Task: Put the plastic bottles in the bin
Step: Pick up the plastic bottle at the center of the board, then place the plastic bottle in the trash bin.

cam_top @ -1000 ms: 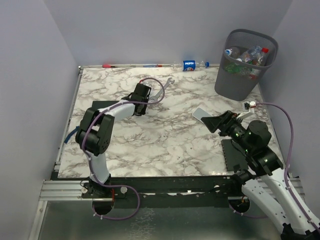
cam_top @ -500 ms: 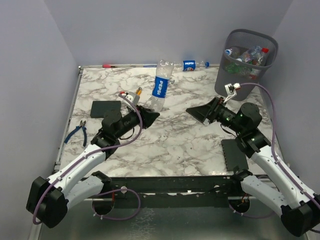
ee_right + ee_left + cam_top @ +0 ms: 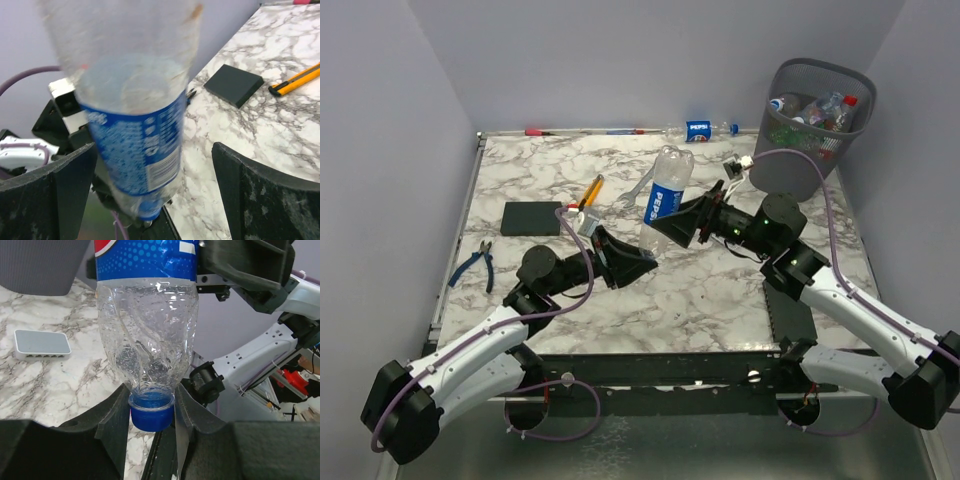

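Observation:
My left gripper (image 3: 642,260) is shut on the blue cap (image 3: 151,412) of a clear Pepsi bottle (image 3: 665,195) and holds it upside down above the table's middle. In the left wrist view the bottle (image 3: 147,340) rises from between my fingers. My right gripper (image 3: 682,228) is open, its jaws wide on either side of the bottle's blue label (image 3: 137,135); the bottle sits nearer its left finger (image 3: 55,190). The wire-mesh bin (image 3: 810,160) stands at the far right with several bottles (image 3: 815,112) inside. Another Pepsi bottle (image 3: 700,130) lies at the far edge.
A black block (image 3: 532,217), a yellow-handled tool (image 3: 590,191), a silver wrench (image 3: 638,187) and blue pliers (image 3: 473,265) lie on the left half. A black spiral notebook lies near the right front. A small white box (image 3: 41,343) sits on the marble.
My left gripper has carried the bottle to the right, towards the table's middle. My right gripper has moved left and now has its open jaws around the bottle.

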You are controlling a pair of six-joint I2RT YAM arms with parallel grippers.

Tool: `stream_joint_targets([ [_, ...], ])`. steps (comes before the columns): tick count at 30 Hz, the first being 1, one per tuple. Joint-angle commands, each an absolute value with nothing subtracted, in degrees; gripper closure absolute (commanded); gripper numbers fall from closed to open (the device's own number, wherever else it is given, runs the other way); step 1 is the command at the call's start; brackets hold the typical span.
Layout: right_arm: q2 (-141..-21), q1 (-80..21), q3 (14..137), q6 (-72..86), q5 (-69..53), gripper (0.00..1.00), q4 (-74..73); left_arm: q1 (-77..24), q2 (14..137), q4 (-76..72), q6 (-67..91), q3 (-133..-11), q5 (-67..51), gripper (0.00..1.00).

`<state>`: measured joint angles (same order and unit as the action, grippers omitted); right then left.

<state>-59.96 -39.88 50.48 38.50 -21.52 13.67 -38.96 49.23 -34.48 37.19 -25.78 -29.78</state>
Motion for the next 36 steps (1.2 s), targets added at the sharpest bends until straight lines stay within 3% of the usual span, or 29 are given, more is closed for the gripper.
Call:
stream_joint_targets([
  [1,-61.91,-40.76,54.17,36.3,-15.83,0.0,15.01,-39.61,47.72,-37.52,38.67,-25.77,-32.28,1.0],
  [8,-65.86,-41.16,57.43,36.38,-16.47,0.03,15.37,-40.62,47.56,-37.47,38.52,-25.48,-32.27,1.0],
  [13,-66.91,-41.47,57.24,37.69,-18.67,0.24,17.73,-41.2,47.74,-37.45,38.23,-25.19,-31.25,1.0],
  [14,-66.77,-41.44,57.12,37.77,-18.84,0.3,17.84,-41.16,47.61,-37.45,38.23,-25.1,-30.77,0.96],
  [16,-66.18,-41.41,56.85,37.88,-18.7,0.4,17.89,-41.16,47.23,-37.33,38.19,-24.76,-29.74,0.81],
  [17,-65.65,-41.46,56.67,37.88,-18.4,0.44,17.9,-41.21,47.01,-37.21,38.11,-24.63,-29.43,0.69],
  [21,-62.51,-41.51,58.31,35.84,-15.82,0.52,14.66,-41.15,44.77,-36.41,37.81,-24.74,-26.9,0.03],
  [25,-60.29,-41.48,69.86,25.39,-4.25,0.51,-1.83,-41.22,38.45,-30.5,33.69,-25.02,-19.21,0.01],
  [29,-64.66,-41.35,91.61,11.54,20.94,0.51,-16.71,-41.22,32.29,-18.76,25.87,-26.21,-9.84,0.01],
  [33,-69.2,-36.55,96.6,-3.76,39.07,0.53,-5.79,-41.18,27.8,-10.08,21.42,-25.63,2.98,0.01],
  [36,-74.31,-20.68,101.58,3.3,34.68,0.53,-5.65,-41.22,25.28,-8.12,20.94,-23.77,8.7,0.01],
])
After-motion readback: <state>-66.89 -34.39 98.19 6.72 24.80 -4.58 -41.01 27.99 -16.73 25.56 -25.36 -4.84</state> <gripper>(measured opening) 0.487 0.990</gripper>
